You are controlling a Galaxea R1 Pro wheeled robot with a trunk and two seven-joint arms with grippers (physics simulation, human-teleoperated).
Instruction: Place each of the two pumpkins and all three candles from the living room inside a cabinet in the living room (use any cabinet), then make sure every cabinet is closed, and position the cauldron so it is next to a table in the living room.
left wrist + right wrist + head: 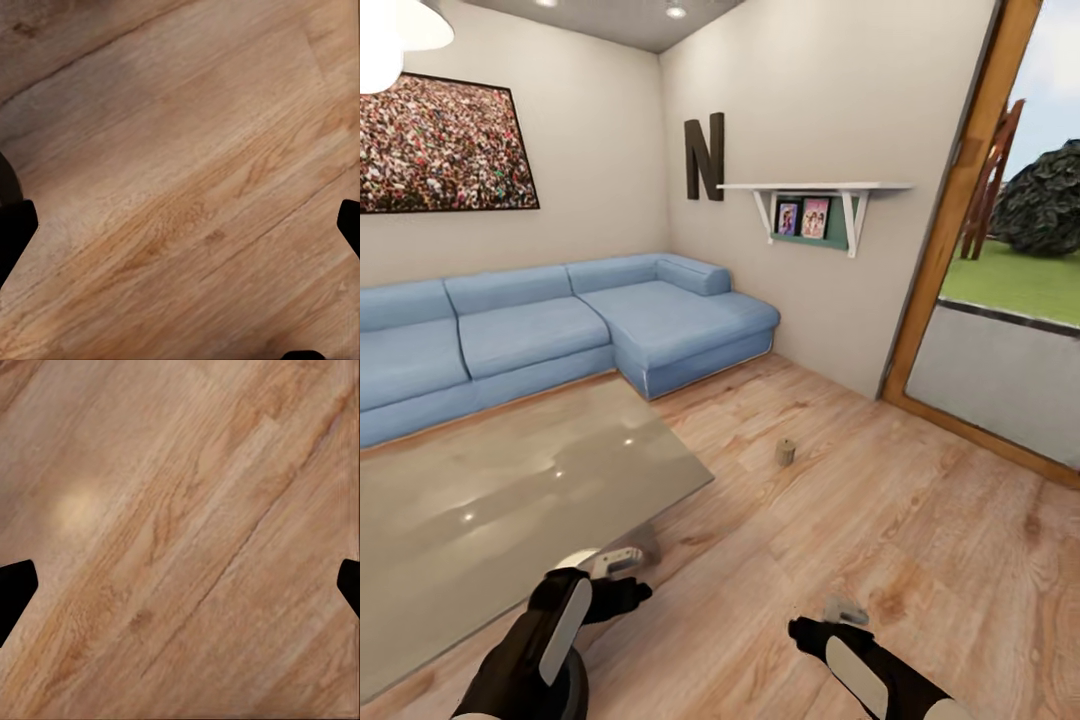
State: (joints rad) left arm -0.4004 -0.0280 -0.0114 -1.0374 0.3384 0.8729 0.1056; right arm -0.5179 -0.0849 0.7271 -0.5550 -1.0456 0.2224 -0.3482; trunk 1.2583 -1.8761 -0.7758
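One candle [785,452], a short beige cylinder, stands upright on the wood floor to the right of the table [510,480], whose grey-green top fills the left foreground. My left gripper [622,562] hovers by the table's near right corner, open and empty. My right gripper [845,608] is low over bare floor, short of the candle, also open. In the left wrist view the fingertips [15,232] stand wide apart over floorboards, and so do the fingertips [15,585] in the right wrist view. The pumpkins, cabinet and cauldron are out of view.
A blue corner sofa [560,330] runs along the back wall behind the table. A white wall shelf [815,200] hangs on the right wall. A wood-framed glass door [950,250] stands at the far right. Open floor lies between the table and the door.
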